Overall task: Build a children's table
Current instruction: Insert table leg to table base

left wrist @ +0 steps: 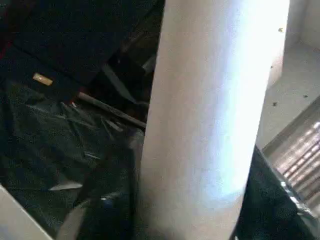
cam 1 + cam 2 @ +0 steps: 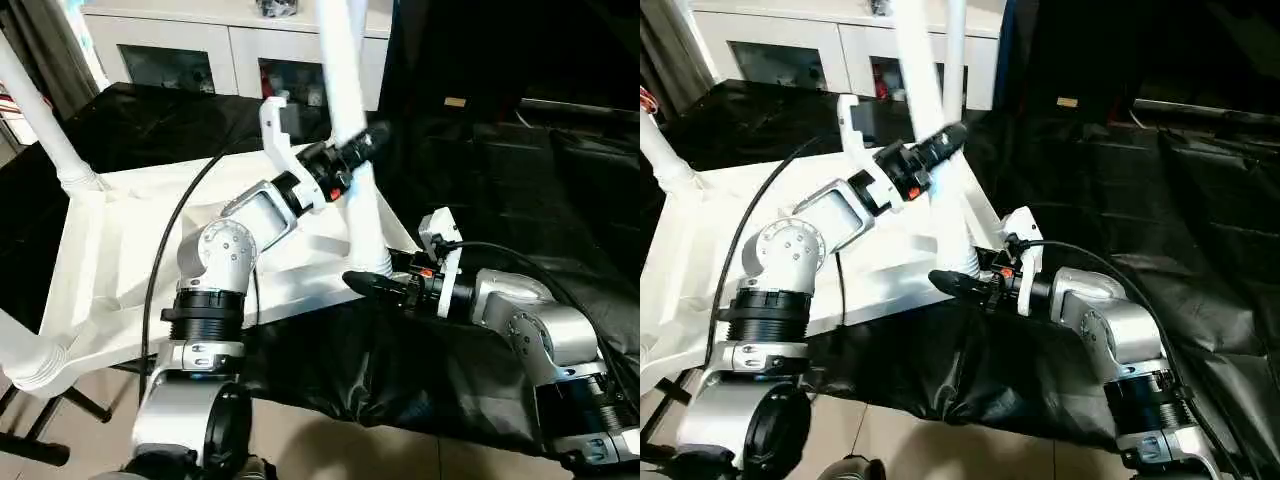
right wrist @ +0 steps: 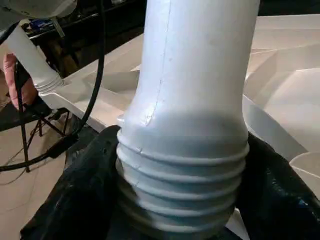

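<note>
The white tabletop [image 2: 110, 260] lies underside up on the black-covered work table, ribs showing. One white leg [image 2: 40, 120] stands in its far left corner socket, and another leg end [image 2: 25, 355] sits at the near left corner. A third leg [image 2: 362, 215] stands nearly upright at the tabletop's near right corner. My left gripper [image 2: 365, 145] is closing on this leg partway up. My right gripper [image 2: 368, 282] is closed around its ribbed lower end [image 3: 182, 175], just above the black cover. The socket under that end is hidden.
A white cabinet with glass doors [image 2: 200, 50] stands behind the work table. The black cover [image 2: 520, 180] spreads to the right in folds. A black cable [image 2: 170, 240] arcs over the tabletop to my left arm. Dark stand feet [image 2: 60, 400] rest on the floor at lower left.
</note>
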You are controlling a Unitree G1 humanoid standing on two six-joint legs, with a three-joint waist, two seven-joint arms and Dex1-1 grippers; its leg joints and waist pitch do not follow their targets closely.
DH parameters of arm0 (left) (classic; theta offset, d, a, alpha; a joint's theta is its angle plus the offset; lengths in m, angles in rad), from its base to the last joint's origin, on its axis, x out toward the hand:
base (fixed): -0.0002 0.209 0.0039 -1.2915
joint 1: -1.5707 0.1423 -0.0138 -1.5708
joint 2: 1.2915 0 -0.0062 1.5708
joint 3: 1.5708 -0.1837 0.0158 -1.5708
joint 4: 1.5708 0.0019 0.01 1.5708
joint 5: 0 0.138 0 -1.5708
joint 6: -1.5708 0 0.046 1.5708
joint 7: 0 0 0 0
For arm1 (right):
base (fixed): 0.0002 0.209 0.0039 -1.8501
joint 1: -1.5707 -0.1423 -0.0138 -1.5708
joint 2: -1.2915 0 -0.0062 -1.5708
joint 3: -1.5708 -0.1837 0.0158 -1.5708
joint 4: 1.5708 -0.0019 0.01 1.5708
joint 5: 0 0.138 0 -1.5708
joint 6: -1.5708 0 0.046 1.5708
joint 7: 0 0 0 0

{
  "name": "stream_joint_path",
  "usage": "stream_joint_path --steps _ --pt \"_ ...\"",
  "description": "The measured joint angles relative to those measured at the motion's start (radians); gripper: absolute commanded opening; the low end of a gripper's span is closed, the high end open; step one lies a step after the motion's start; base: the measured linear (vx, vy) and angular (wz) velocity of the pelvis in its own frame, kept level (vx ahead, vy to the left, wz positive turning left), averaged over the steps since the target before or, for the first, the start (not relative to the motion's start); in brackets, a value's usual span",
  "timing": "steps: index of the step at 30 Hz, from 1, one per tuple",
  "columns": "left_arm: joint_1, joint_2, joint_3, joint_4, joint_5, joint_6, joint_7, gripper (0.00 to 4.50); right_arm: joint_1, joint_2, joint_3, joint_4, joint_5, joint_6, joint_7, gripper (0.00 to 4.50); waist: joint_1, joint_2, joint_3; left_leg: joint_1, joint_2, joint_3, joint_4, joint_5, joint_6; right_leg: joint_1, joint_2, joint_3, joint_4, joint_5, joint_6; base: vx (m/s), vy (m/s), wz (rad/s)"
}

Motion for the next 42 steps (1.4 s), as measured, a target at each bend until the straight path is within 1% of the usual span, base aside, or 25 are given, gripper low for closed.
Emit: stream_joint_path --steps 1,5,7,9,10,12,13,14,15,17,20,23,24,28,31,34,35,37,39,42 --pt "0.000 -0.002 0.001 0.000 0.000 0.005 0.000 2.08 0.000 -0.001 0.000 0.000 0.000 0.000 0.000 2.78 0.000 0.000 0.000 0.000 0.000 0.000 0.000 0.000 0.000 0.000 0.000 0.000 0.000 0.000 0.000 0.000 0.000 0.00" --pt "0.000 0.001 0.001 0.000 0.000 0.009 0.001 2.01 0.000 -0.002 0.000 0.000 0.000 0.000 -0.001 2.77 0.000 0.000 0.000 0.000 0.000 0.000 0.000 0.000 0.000 0.000 0.000 0.000 0.000 0.000 0.000 0.000 0.000 0.00" --pt "0.000 0.002 0.002 0.000 0.000 0.009 0.002 2.00 -0.001 -0.001 -0.006 -0.002 0.013 0.018 0.000 3.47 -0.001 0.000 0.000 0.000 0.000 0.000 0.000 0.000 0.000 0.000 0.000 0.000 0.000 0.000 0.000 0.000 0.000 0.00" --pt "0.000 0.005 0.003 0.002 -0.001 0.010 0.001 1.99 -0.003 -0.001 -0.019 -0.005 0.043 0.053 0.003 3.47 -0.001 0.000 0.000 0.000 0.000 0.000 0.000 0.000 0.000 0.000 0.000 0.000 0.000 0.000 0.000 0.000 0.000 0.00" --pt "-0.002 0.013 0.001 0.014 -0.008 0.015 -0.019 1.98 -0.005 -0.001 -0.045 -0.009 0.084 0.090 0.008 3.53 0.000 0.000 0.000 0.000 0.000 0.000 0.000 0.000 0.000 0.000 0.000 0.000 0.000 0.000 0.000 0.000 0.000 0.00" --pt "-0.003 0.031 -0.008 0.028 -0.013 0.027 -0.059 1.92 -0.016 -0.006 -0.089 -0.026 0.140 0.129 0.022 3.81 0.000 0.000 0.000 0.000 0.000 0.000 0.000 0.000 0.000 0.000 0.000 0.000 0.000 0.000 0.000 0.000 0.000 0.00" --pt "-0.005 0.051 -0.014 0.037 -0.022 0.045 -0.101 1.89 -0.027 -0.019 -0.117 -0.032 0.176 0.149 0.036 3.90 0.000 0.000 0.000 0.000 0.000 0.000 0.000 0.000 0.000 0.000 0.000 0.000 0.000 0.000 0.000 0.000 0.000 0.00" --pt "-0.006 0.065 -0.021 0.037 -0.029 0.056 -0.131 1.89 -0.032 -0.031 -0.137 -0.033 0.192 0.161 0.044 3.90 0.000 0.000 0.000 0.000 0.000 0.000 0.000 0.000 0.000 0.000 0.000 0.000 0.000 0.000 0.000 0.000 0.000 0.00" --pt "-0.008 0.081 -0.025 0.037 -0.032 0.063 -0.162 1.87 -0.033 -0.044 -0.157 -0.033 0.208 0.172 0.048 4.00 0.000 0.000 0.000 0.000 0.000 0.000 0.000 0.000 0.000 0.000 0.000 0.000 0.000 0.000 0.000 0.000 0.000 0.00" --pt "-0.009 0.098 -0.030 0.036 -0.042 0.081 -0.206 1.87 -0.033 -0.048 -0.170 -0.031 0.217 0.181 0.050 4.24 -0.001 0.000 0.000 0.000 0.000 0.000 0.000 0.000 0.000 0.000 0.000 0.000 0.000 0.000 0.000 0.000 0.000 0.00" --pt "-0.009 0.121 -0.059 0.028 -0.049 0.097 -0.279 1.87 -0.033 -0.049 -0.169 -0.029 0.221 0.190 0.062 4.37 -0.001 0.000 0.000 0.000 0.000 0.000 0.000 0.000 0.000 0.000 0.000 0.000 0.000 0.000 0.000 0.000 0.000 0.00" --pt "-0.008 0.144 -0.092 0.003 -0.052 0.110 -0.350 1.87 -0.034 -0.063 -0.161 -0.034 0.241 0.217 0.094 4.41 -0.001 0.000 0.000 0.000 0.000 0.001 0.000 0.000 0.000 0.000 0.000 0.000 0.000 0.000 0.000 0.000 0.000 0.00" --pt "-0.008 0.150 -0.107 -0.006 -0.060 0.115 -0.385 1.87 -0.036 -0.068 -0.155 -0.040 0.254 0.238 0.106 4.41 -0.001 0.000 0.000 0.000 0.000 0.001 0.000 0.000 0.000 0.000 0.000 0.000 0.000 0.000 0.000 0.000 0.000 0.00" --pt "-0.008 0.161 -0.119 -0.027 -0.069 0.123 -0.440 1.87 -0.053 -0.072 -0.143 -0.042 0.278 0.280 0.126 4.41 -0.001 0.000 0.000 0.000 0.000 0.004 0.000 0.000 0.000 0.000 0.000 0.000 0.001 0.000 0.000 0.000 0.000 0.00" --pt "-0.008 0.164 -0.131 -0.026 -0.069 0.127 -0.473 1.87 -0.061 -0.081 -0.117 -0.041 0.278 0.293 0.149 4.41 0.001 0.000 0.000 0.000 0.000 0.005 0.000 0.000 0.000 0.000 0.000 0.000 0.001 0.000 0.000 0.000 0.000 0.00" --pt "-0.008 0.159 -0.147 -0.026 -0.069 0.127 -0.485 1.87 -0.082 -0.085 -0.078 -0.040 0.258 0.291 0.166 4.41 0.000 0.000 0.000 0.000 0.000 0.006 0.000 0.000 0.000 0.000 -0.001 0.000 0.001 0.000 -0.001 0.000 0.000 0.00" --pt "-0.008 0.155 -0.150 -0.025 -0.069 0.127 -0.492 1.87 -0.090 -0.086 -0.065 -0.040 0.251 0.291 0.171 4.24 0.001 0.000 0.000 0.000 0.000 0.007 0.000 0.000 0.000 0.000 -0.001 0.000 0.001 0.000 -0.001 0.000 0.000 0.00" --pt "-0.008 0.153 -0.160 -0.025 -0.069 0.127 -0.501 1.87 -0.093 -0.084 -0.048 -0.040 0.250 0.291 0.176 4.03 0.000 -0.001 0.000 0.000 0.001 0.007 0.000 0.000 0.000 0.000 -0.001 0.000 0.001 0.000 -0.001 0.000 0.000 0.00" --pt "-0.008 0.154 -0.160 -0.024 -0.069 0.126 -0.501 1.87 -0.093 -0.080 -0.047 -0.040 0.250 0.291 0.177 3.96 0.000 -0.001 0.000 0.000 0.001 0.008 0.000 0.000 0.000 0.000 -0.001 0.001 0.001 0.000 -0.001 0.000 0.000 0.00" --pt "-0.008 0.151 -0.160 -0.024 -0.069 0.126 -0.501 1.87 -0.093 -0.079 -0.042 -0.040 0.250 0.287 0.177 3.61 0.001 -0.001 0.000 0.000 0.001 0.008 0.000 0.000 0.000 0.000 -0.001 0.001 0.001 0.000 -0.001 0.000 0.000 0.00"
